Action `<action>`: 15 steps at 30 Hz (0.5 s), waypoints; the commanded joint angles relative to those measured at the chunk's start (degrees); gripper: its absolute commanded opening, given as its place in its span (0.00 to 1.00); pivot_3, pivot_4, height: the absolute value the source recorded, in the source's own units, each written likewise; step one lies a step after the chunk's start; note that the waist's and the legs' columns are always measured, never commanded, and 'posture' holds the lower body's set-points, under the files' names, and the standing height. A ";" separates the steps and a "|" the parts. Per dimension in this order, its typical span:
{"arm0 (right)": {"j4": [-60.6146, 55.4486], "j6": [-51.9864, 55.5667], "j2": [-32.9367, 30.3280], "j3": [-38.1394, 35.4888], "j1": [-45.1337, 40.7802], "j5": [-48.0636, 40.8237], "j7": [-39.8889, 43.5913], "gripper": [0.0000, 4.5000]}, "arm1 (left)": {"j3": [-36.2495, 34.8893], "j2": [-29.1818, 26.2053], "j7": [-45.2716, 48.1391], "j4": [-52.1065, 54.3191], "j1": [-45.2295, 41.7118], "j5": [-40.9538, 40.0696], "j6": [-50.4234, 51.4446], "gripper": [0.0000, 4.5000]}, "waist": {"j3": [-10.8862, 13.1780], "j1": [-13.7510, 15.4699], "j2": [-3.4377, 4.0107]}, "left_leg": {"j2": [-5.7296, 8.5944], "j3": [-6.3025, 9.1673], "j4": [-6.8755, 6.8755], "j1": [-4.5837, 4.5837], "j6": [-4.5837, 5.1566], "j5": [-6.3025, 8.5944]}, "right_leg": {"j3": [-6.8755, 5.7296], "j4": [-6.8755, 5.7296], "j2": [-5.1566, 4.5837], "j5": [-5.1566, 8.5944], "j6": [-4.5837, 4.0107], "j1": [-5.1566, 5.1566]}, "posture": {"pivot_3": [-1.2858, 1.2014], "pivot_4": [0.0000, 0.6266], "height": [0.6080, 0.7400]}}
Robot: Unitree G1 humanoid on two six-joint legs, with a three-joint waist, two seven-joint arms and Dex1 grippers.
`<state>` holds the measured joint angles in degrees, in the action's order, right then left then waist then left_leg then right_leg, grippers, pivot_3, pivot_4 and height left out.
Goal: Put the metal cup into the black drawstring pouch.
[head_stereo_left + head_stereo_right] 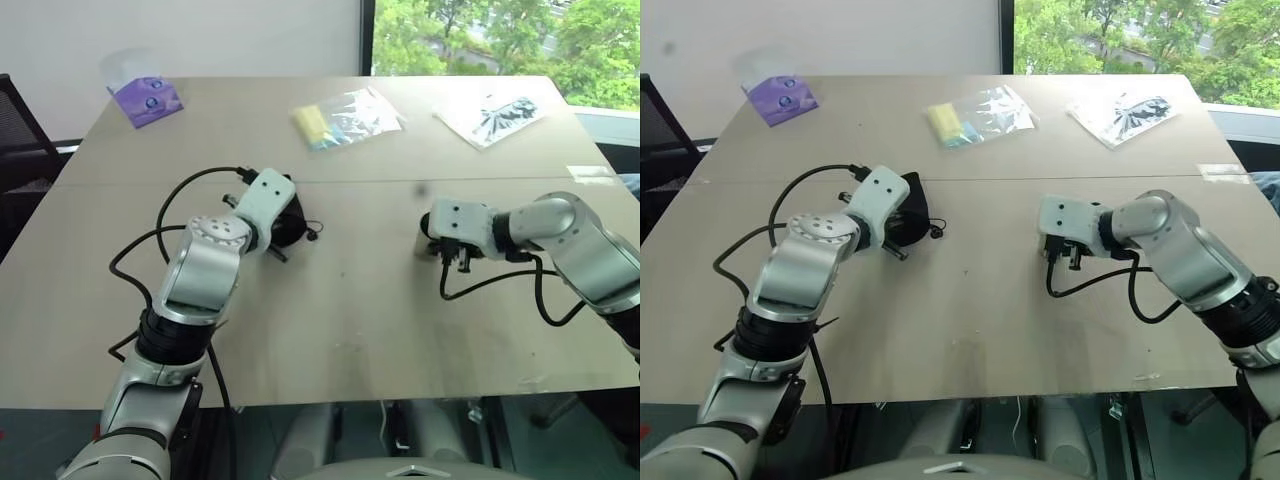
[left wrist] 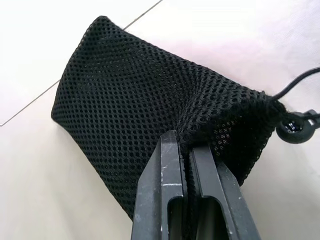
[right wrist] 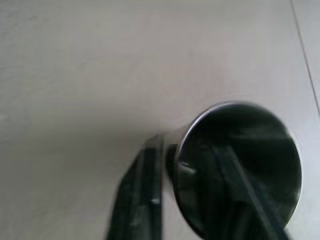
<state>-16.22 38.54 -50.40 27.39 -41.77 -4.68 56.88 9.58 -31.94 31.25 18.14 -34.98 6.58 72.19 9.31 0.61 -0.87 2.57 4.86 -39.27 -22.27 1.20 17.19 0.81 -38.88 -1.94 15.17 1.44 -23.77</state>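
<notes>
Currently, a black drawstring pouch (image 2: 150,120) lies left of centre on the table (image 1: 340,300). The left gripper (image 2: 187,150) is clenched on a fold of mesh near the pouch's gathered mouth. Well apart to the right, the right gripper (image 3: 192,155) is closing on the rim of the metal cup (image 3: 240,165), one finger (image 3: 145,185) outside the wall and one inside. Three plastic packets (image 1: 345,117) rest along the far edge.

The black drawstring pouch (image 2: 145,115) was matt open-weave mesh cloth; the metal cup (image 3: 240,165) was polished, mirror-bright steel; the table (image 1: 380,300) looked smooth, pale and matt.
</notes>
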 commanded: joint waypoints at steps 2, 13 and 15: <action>-2.21 0.49 -0.30 -3.17 0.17 0.50 0.73 0.01 | -0.99 -0.46 -0.93 1.64 -2.28 -1.78 1.32 0.00 | 0.00 0.19 0.00 | 0.01 0.02 -0.02 -0.03 0.00 0.00 | -0.01 0.01 -0.01 0.00 0.00 -0.01 | 0.52 0.24 1.00; -13.68 15.05 14.84 -27.82 10.62 -19.71 -8.52 0.01 | -4.39 5.31 -0.57 -5.71 -12.96 -11.17 15.18 0.00 | -0.01 0.09 -0.01 | 0.04 0.14 -0.13 -0.38 -0.01 -0.01 | -0.14 -0.08 -0.01 -0.01 0.00 -0.29 | 0.52 0.24 1.00; -17.11 18.18 19.97 -30.20 13.32 -22.36 -13.19 0.01 | -5.27 7.46 -0.60 -9.34 -15.72 -13.01 17.07 0.00 | -0.01 0.04 0.00 | 0.04 0.15 -0.11 -0.38 -0.01 -0.01 | -0.14 -0.07 -0.01 -0.01 0.00 -0.29 | 0.52 0.24 1.00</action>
<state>-29.15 54.25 -32.25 0.18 -29.42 -23.62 47.30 5.92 -25.39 30.84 10.60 -48.96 -4.80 87.42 9.30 0.65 -0.87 2.62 5.01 -39.39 -22.64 1.19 17.18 0.68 -38.96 -1.96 15.17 1.45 -24.07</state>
